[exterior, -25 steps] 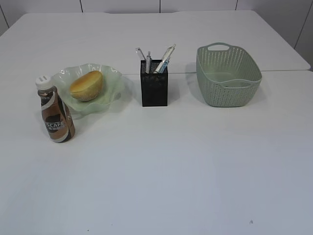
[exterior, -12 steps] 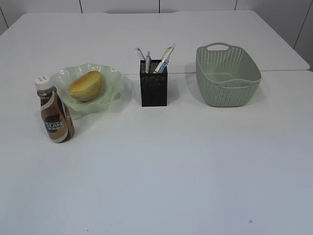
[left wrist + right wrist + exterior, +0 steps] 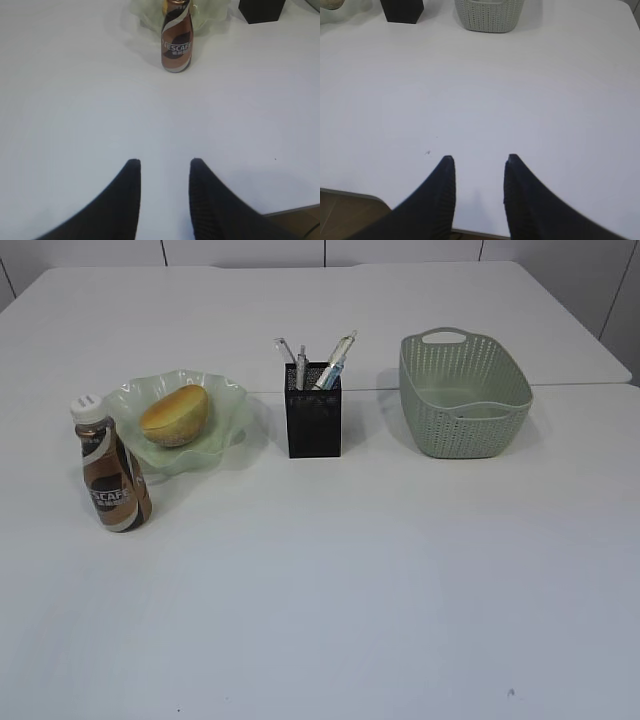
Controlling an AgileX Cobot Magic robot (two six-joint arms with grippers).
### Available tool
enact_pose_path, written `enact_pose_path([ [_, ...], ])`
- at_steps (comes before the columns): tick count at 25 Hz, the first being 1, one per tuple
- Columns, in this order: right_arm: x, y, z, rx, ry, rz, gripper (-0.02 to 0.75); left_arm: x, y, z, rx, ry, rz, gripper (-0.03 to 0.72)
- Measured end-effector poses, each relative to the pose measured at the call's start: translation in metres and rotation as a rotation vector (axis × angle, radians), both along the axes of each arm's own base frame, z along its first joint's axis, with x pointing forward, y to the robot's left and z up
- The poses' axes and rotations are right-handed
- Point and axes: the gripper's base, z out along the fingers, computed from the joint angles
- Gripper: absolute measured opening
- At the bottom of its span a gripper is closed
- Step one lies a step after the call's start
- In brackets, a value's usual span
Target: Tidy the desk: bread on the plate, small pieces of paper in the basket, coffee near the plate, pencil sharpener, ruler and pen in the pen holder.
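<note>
- Straight ahead of the left claw (image 3: 165, 167), well off, the brown plastic coffee bottle (image 3: 176, 37) stands upright, just beside the ruffled pale green glass plate (image 3: 225, 410).
- Both claws, right (image 3: 477, 162) too, hang parted, holding nothing.
- The left arm is nearer.

1. The white surface (image 3: 330, 590) carried four groups of things in a rough row.
2. The bread (image 3: 174, 415) lay on the green glass plate (image 3: 228, 400) at the left.
3. The coffee bottle (image 3: 113, 480) stood upright just in front of the plate's left edge.
4. The black mesh pen holder (image 3: 313, 424) stood in the middle, with pens (image 3: 335, 363) leaning out of its top.
5. The sage-green basket (image 3: 464, 395) sat at the right, well apart from the holder.
</note>
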Motion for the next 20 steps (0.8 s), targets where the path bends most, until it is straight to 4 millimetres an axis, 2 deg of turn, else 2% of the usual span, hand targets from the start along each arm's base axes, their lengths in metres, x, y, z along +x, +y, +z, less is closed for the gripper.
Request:
enact_pose_path([
  [20, 0.0000, 0.0001, 0.0000, 0.000, 0.000, -0.012, 0.278, 0.0000, 0.0000, 0.0000, 0.000, 0.000, 0.000, 0.227],
])
